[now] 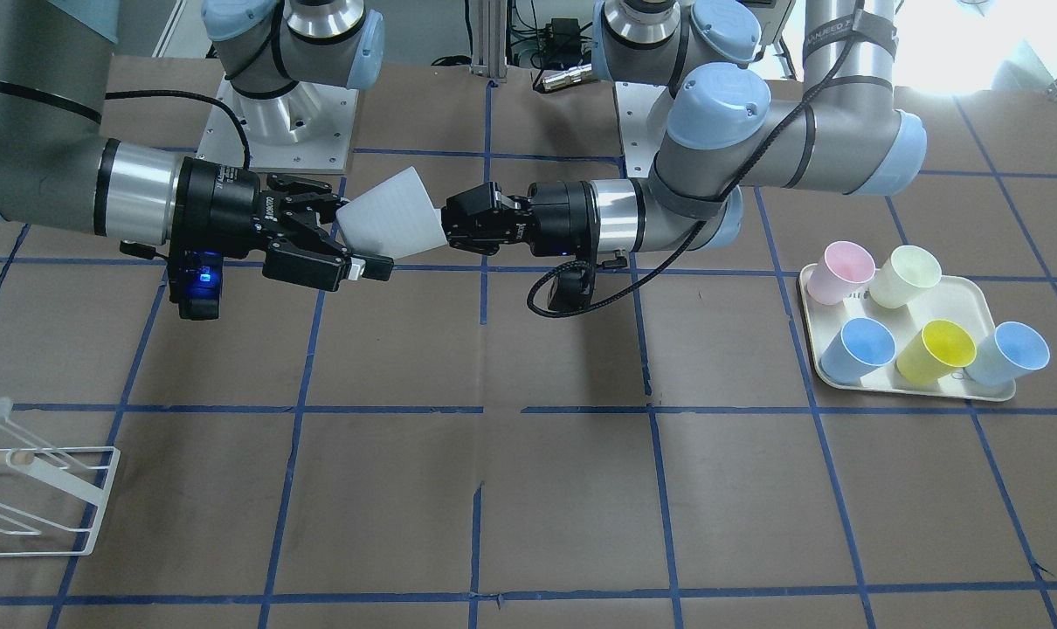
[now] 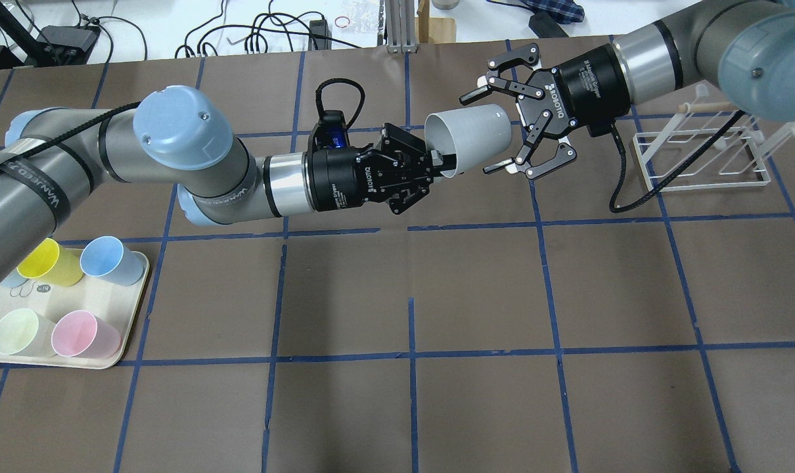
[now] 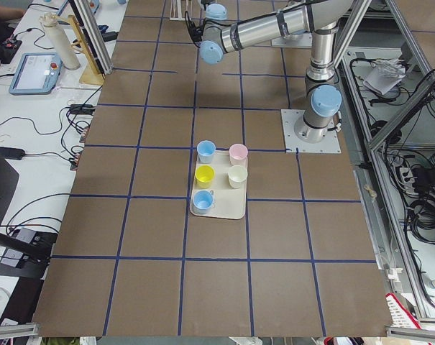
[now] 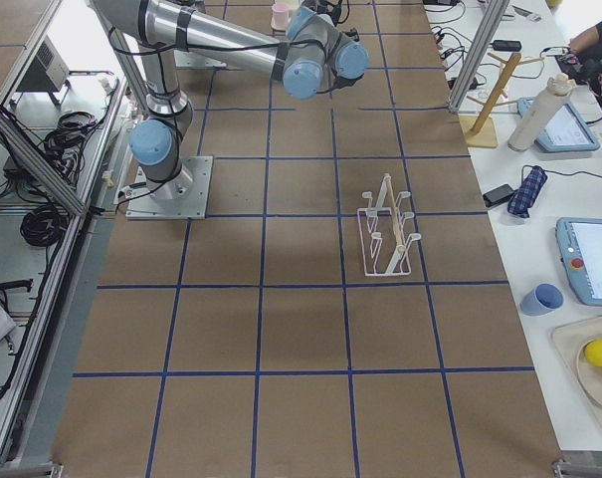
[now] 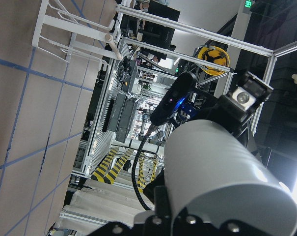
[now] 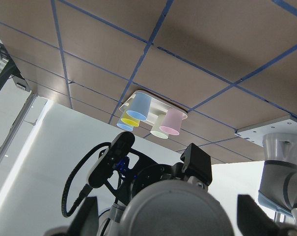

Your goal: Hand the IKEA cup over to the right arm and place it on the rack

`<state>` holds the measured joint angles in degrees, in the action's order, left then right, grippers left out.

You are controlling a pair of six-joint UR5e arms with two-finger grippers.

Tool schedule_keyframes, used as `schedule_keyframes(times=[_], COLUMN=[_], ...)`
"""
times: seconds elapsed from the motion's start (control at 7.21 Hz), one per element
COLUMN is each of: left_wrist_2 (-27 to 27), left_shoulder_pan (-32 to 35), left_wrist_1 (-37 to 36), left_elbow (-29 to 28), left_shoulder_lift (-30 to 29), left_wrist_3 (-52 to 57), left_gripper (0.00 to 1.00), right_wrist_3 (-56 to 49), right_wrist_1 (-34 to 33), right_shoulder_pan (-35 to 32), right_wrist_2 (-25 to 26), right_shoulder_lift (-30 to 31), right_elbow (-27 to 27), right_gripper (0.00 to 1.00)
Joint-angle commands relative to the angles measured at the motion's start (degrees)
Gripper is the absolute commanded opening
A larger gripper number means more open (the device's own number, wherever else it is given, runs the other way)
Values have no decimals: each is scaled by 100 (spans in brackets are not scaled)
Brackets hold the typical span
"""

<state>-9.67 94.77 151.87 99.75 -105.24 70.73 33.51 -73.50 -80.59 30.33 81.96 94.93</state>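
From here, the front view's left edge cuts off the rack (image 1: 35,476) at lower left; overhead, the left arm (image 2: 16,190) hides most of one blue cup (image 2: 10,279).

Two robot arms reach over the surface: the left arm (image 2: 194,164) and the right arm (image 2: 667,46). Two tools: the left tool (image 2: 445,162) and the right tool (image 2: 479,135). Six cups: one pale grey cup (image 2: 470,135) between the tools, and five on one cream tray (image 1: 965,301) at left, namely two light blue cups (image 1: 858,347) (image 1: 1009,354), one yellow cup (image 1: 937,351), one pink cup (image 1: 843,271) and one pale yellow-green cup (image 1: 906,275). One white wire rack (image 2: 703,157) at right.
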Motion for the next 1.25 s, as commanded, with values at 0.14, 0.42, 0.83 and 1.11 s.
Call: schedule_keyframes(times=[0.14,0.42,0.83,1.11], left_wrist_2=[0,0,0,52], left_shoulder_pan=[6,-3,-3,-98], left_wrist_1=[1,1,9,36], left_elbow=[0,0,0,0], left_shoulder_lift=[12,12,12,30], left_wrist_3=[-7,-33,-68,-59], left_gripper=[0,16,37,81], right_wrist_3=[15,-2,7,-11], right_wrist_1=[29,29,11,-24], right_shoulder_pan=[0,17,61,96], right_wrist_2=[17,17,17,174], right_shoulder_lift=[4,4,4,-5], right_elbow=[-62,-80,-97,-202], right_gripper=[85,58,37,37])
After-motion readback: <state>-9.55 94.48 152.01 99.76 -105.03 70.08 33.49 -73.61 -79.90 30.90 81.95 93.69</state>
